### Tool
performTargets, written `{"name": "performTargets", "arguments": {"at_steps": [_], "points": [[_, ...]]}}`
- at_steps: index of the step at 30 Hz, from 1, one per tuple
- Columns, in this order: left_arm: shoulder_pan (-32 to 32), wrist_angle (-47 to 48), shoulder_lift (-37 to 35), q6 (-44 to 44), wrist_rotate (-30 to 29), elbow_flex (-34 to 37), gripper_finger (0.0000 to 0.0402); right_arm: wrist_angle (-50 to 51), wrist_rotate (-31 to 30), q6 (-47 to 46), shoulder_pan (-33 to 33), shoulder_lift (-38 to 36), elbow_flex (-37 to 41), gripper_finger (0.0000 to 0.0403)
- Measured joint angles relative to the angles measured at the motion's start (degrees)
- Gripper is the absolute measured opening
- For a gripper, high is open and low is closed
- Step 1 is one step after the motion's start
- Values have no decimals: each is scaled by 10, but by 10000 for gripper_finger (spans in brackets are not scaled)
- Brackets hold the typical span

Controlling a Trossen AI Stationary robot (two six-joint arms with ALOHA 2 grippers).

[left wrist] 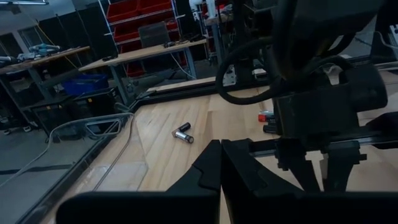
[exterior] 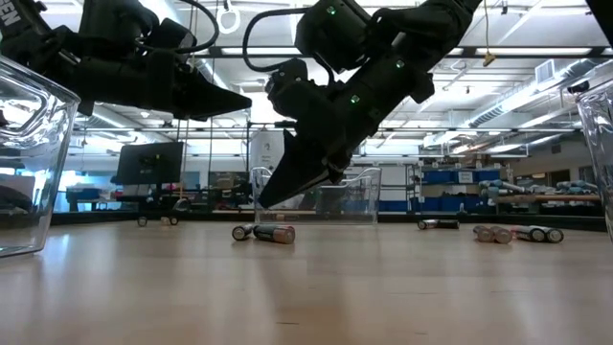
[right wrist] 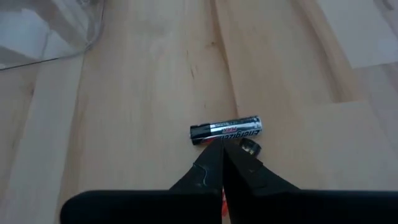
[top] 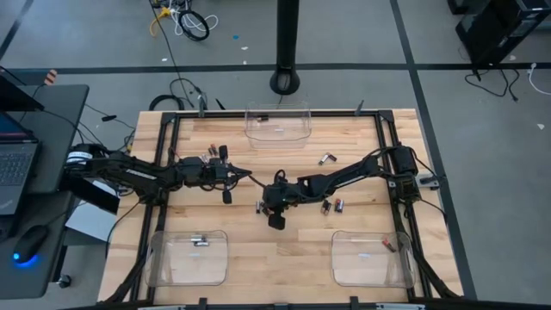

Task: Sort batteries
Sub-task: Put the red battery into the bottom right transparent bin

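Note:
My right gripper [right wrist: 224, 148] is shut and hangs over mid-table [top: 263, 203], its tips just short of a black battery [right wrist: 225, 130] that lies flat on the wood; a second small cell [right wrist: 250, 147] peeks out beside one finger. In the low view its fingers [exterior: 278, 192] slant down above two batteries [exterior: 263, 233] without touching them. My left gripper [left wrist: 221, 149] [top: 250, 178] is shut too, raised beside the right arm; a silvery battery [left wrist: 183, 134] lies beyond it. More batteries lie scattered [top: 326, 158], [top: 331, 206], [top: 213, 153].
Three clear bins stand on the table: one at the far edge [top: 277, 123], one near left [top: 164, 258] holding batteries [top: 201, 241], one near right [top: 353, 258] holding one battery [top: 387, 244]. A black frame [top: 385, 138] borders the wood. The two arms nearly meet mid-table.

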State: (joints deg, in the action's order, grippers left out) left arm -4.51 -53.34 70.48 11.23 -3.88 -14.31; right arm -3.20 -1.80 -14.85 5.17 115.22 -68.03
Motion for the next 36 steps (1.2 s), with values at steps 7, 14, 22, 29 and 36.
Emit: {"name": "performTargets", "arguments": {"at_steps": [7, 14, 22, 29, 36], "points": [[0, 2, 0, 0, 0, 0, 13, -44, 19, 2, -4, 28, -1, 10], [0, 6, 0, -3, 0, 0, 13, -43, 19, 0, -7, 29, 0, 11], [0, 6, 0, -3, 0, 0, 13, -19, 18, 0, -13, 29, 0, 11], [0, 5, 0, -3, 0, 0, 13, -17, 16, 9, -18, 27, 0, 18], [0, 6, 0, -2, 0, 0, 13, 13, -19, 10, -19, -13, 0, 48]]}}
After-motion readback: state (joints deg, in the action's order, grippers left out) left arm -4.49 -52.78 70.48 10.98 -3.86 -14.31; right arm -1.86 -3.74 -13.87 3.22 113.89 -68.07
